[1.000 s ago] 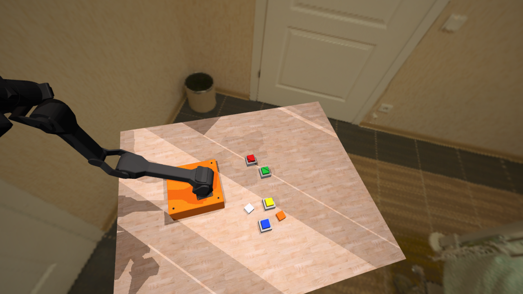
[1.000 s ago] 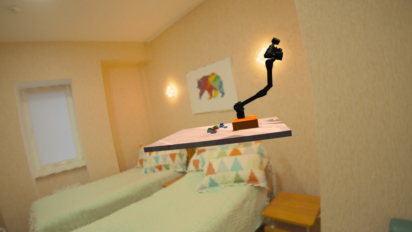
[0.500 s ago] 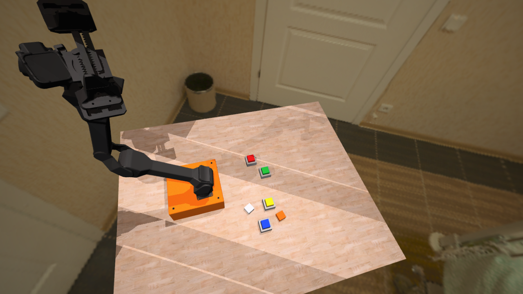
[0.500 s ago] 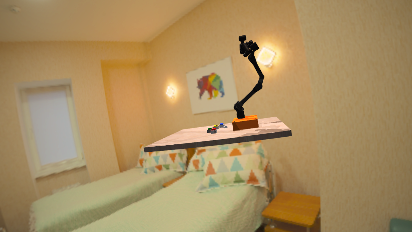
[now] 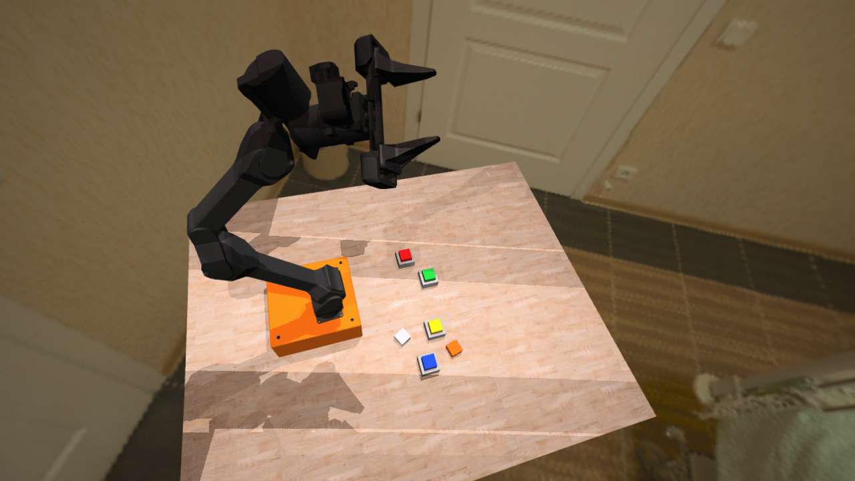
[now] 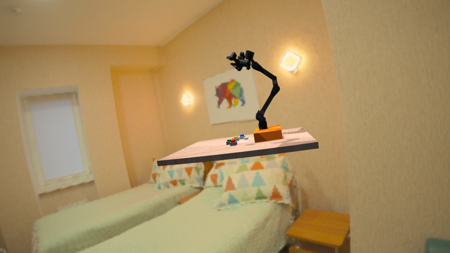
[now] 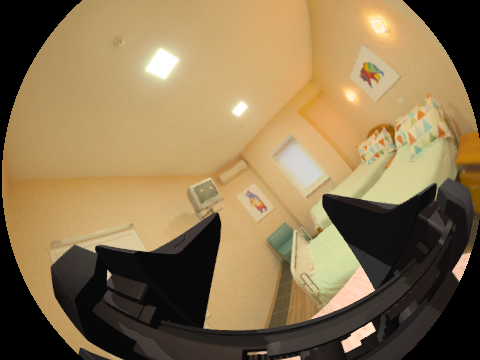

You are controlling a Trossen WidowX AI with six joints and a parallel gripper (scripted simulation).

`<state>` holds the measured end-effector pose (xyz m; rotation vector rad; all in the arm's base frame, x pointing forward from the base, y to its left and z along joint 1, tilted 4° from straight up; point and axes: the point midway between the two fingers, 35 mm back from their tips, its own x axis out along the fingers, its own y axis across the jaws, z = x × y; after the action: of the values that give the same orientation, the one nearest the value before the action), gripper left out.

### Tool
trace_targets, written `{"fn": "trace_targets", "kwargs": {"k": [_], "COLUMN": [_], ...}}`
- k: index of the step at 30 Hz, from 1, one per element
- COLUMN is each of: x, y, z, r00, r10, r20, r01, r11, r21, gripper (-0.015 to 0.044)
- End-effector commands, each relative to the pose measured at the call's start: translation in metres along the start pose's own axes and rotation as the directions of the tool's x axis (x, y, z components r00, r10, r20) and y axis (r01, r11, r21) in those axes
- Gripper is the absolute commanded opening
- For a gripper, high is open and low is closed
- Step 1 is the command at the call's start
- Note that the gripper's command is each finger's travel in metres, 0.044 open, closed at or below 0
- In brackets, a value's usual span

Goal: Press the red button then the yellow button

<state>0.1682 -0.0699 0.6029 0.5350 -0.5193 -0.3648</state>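
Observation:
The red button (image 5: 405, 254) (image 6: 233, 141) stands on its grey base on the table, nearest the far side of the button group in the top view. The yellow button (image 5: 435, 326) (image 6: 236, 137) stands on its base between the white and orange blocks. Both caps look raised. My gripper (image 5: 437, 105) (image 6: 229, 60) (image 7: 272, 210) is open and empty, high above the table, its fingers pointing roughly level, away from the base. Nothing touches either button. The wrist view shows the room between the fingers and a bit of tabletop low at the right, but no buttons.
The green button (image 5: 428, 274) (image 6: 229, 140) is close beside the red one. The blue button (image 5: 429, 361) (image 6: 242, 135), white block (image 5: 402, 337) (image 6: 245, 138) and orange block (image 5: 454, 348) surround the yellow one. The orange arm base (image 5: 292, 316) (image 6: 267, 135) stands on the table (image 5: 526, 335) (image 6: 194, 152).

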Motion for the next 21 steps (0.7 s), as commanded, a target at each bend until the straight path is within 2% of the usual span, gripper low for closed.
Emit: {"fn": "trace_targets", "kwargs": {"k": [1,6,11,16,21], "x": [0.024,0.035,0.022,-0.014,-0.072], "y": [-0.002,-0.008,-0.019,-0.037,-0.064], "z": [-0.073,-0.168,-0.264,-0.352,-0.426], "r00": [0.977,0.882,0.709,0.465,0.162], "r10": [-0.006,-0.033,-0.085,-0.166,-0.275], "r20": [-0.212,-0.470,-0.700,-0.870,-0.948], "r01": [-0.009,-0.043,-0.096,-0.164,-0.239], "r11": [0.998,0.988,0.972,0.949,0.921], "r21": [-0.069,-0.149,-0.216,-0.269,-0.308], "gripper": [0.0400,0.0400,0.0400,0.0400,0.0400]}}
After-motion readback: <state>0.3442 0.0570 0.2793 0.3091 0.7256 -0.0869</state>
